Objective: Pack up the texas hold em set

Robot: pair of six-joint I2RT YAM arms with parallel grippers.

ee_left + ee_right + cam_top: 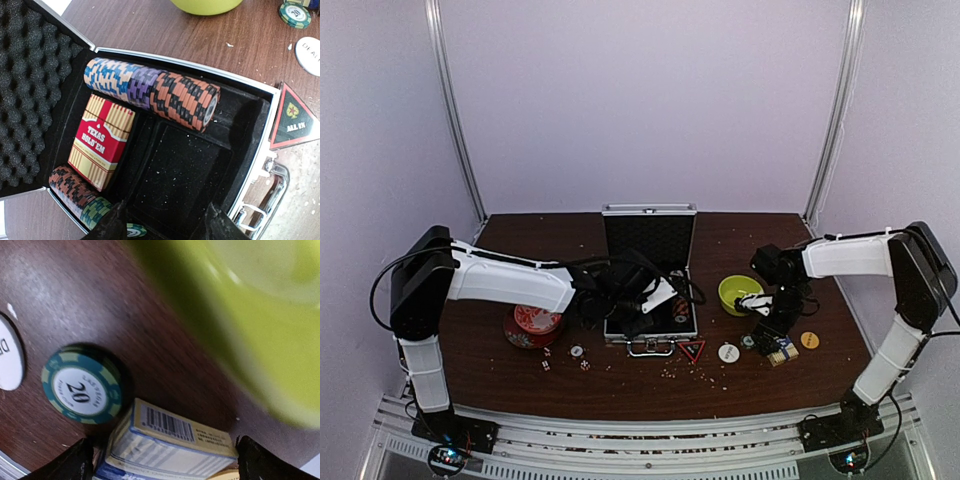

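Brown table (620,385), bowl (260,315) blurred, cropped

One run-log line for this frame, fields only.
left gripper: over open silver aluminium case, chip at fingertips | right gripper: open above blue-edged card deck | green poker chip: on table
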